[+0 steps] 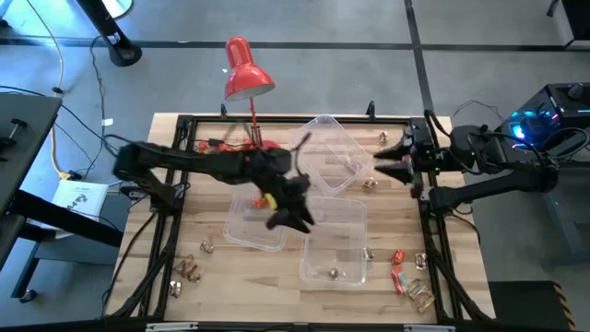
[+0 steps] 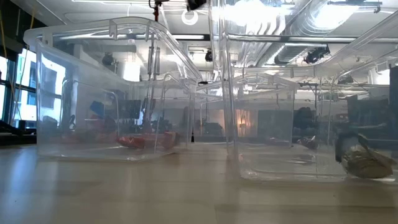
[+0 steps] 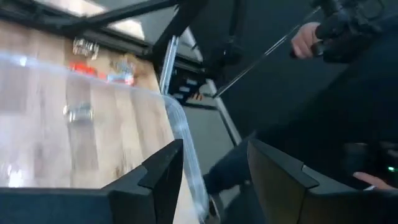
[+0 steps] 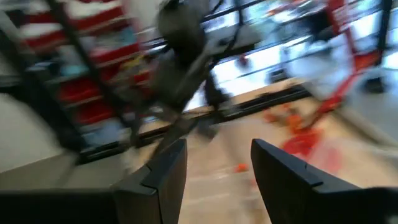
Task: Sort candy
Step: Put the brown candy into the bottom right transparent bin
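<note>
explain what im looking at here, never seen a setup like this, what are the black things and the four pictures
The black things are two robot arms at a wooden table. One picture looks down from above, one sits at table level, and two come from cameras on the arms' wrists. The left gripper hovers open over the clear tubs, holding nothing. The right gripper waits open at the table's right edge, also holding nothing. Wrapped candy lies scattered near the corners, and a red lamp stands at the back.
</note>
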